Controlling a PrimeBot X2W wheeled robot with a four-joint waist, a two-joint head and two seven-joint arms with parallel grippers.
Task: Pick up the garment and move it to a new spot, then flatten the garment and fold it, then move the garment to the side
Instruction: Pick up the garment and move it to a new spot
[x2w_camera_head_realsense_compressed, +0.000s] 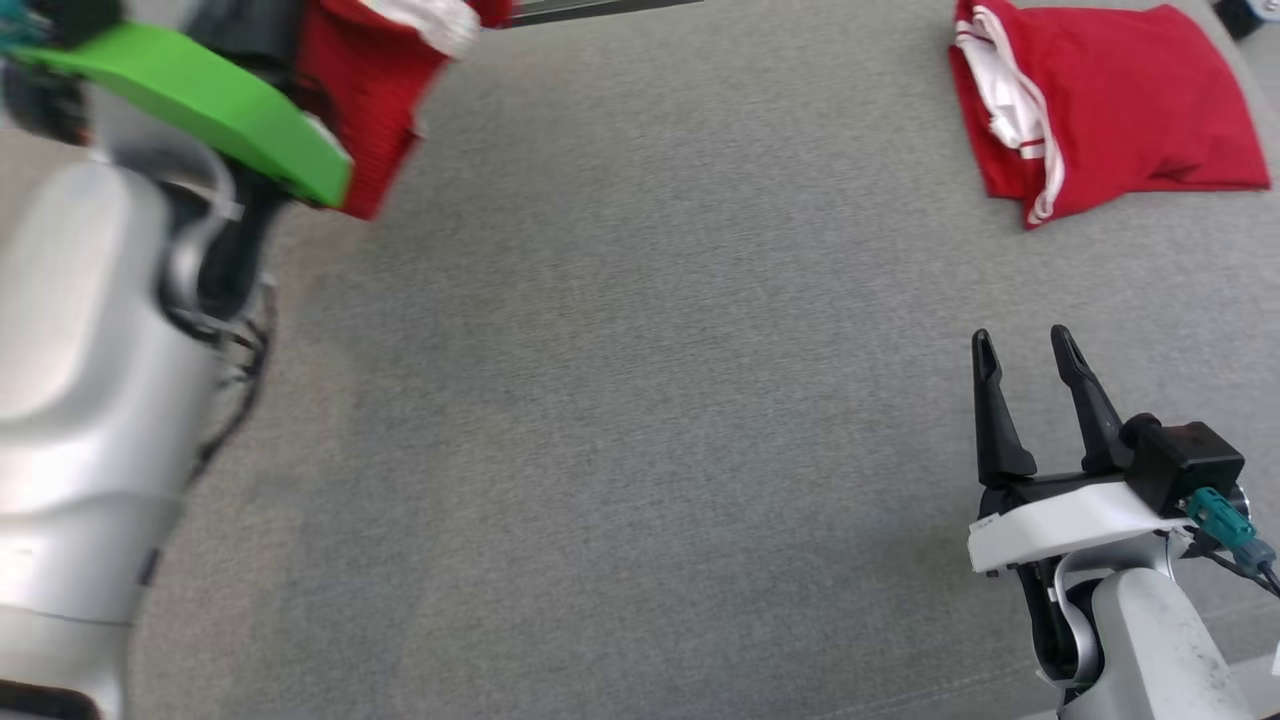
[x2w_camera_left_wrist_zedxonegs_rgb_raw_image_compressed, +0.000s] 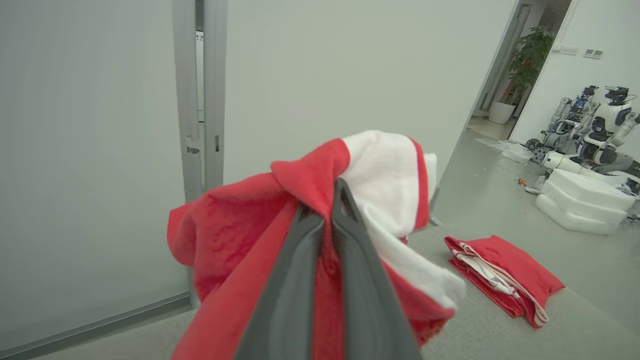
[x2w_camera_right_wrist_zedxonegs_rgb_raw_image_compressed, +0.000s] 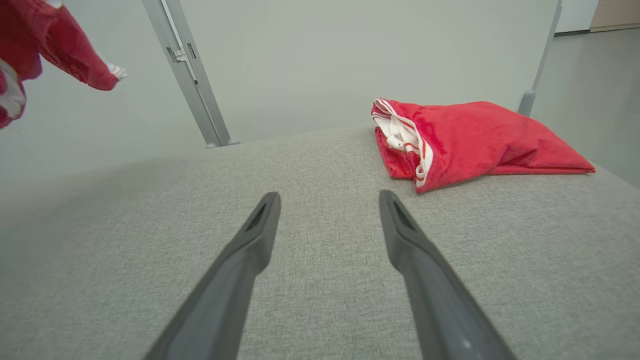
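A robotics lab: far right of the left hand (x2w_camera_left_wrist_zedxonegs_rgb_raw_image_compressed: 322, 197), other robots (x2w_camera_left_wrist_zedxonegs_rgb_raw_image_compressed: 595, 125) stand by white foam blocks (x2w_camera_left_wrist_zedxonegs_rgb_raw_image_compressed: 585, 200), past plain partition walls (x2w_camera_left_wrist_zedxonegs_rgb_raw_image_compressed: 325, 65).

Two red-and-white garments: a bunched garment (x2w_camera_left_wrist_zedxonegs_rgb_raw_image_compressed: 240, 235) clamped in the left gripper (x2w_camera_left_wrist_zedxonegs_rgb_raw_image_compressed: 324, 200), a folded garment (x2w_camera_head_realsense_compressed: 1110, 100) lying ahead of the right gripper (x2w_camera_head_realsense_compressed: 1022, 340). Two grippers. One grey table (x2w_camera_head_realsense_compressed: 640, 400) below them.

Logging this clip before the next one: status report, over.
Left gripper shut on red-and-white garment, lifted off the grey table. Right gripper open, empty, low over the table. Folded red garment at far right, apart from both.
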